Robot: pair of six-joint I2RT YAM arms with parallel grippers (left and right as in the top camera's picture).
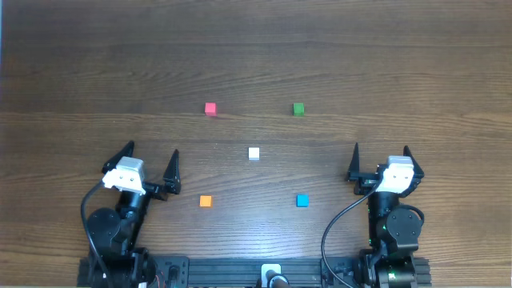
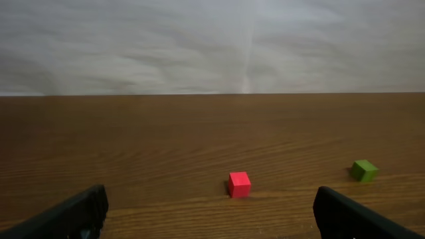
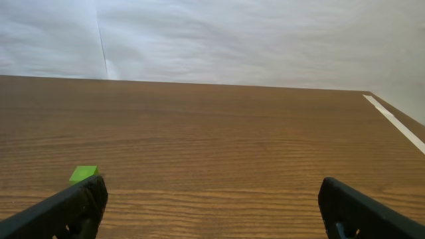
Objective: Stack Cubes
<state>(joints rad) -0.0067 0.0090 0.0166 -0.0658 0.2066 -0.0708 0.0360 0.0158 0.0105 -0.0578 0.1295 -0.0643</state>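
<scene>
Although five small cubes lie on the brown wooden worktop, none of them rests on another, so by my judgement the stacking is not yet begun and all of it is left to do. At the far side stand the small pink-red cube on the left and the small green cube on the right, well apart from each other. The small white cube sits in the middle, and nearer to the arms are the small orange cube on the left and the small blue cube on the right. The left arm's fingers are spread wide and hold nothing; they are at the near left, with the orange cube near them on the right. The right arm's fingers are spread wide too and are empty, at the near right, with the blue cube near them on the left. A first cube must be chosen, gripped and set upon another; probably the orange and blue ones are the easiest to reach.
</scene>
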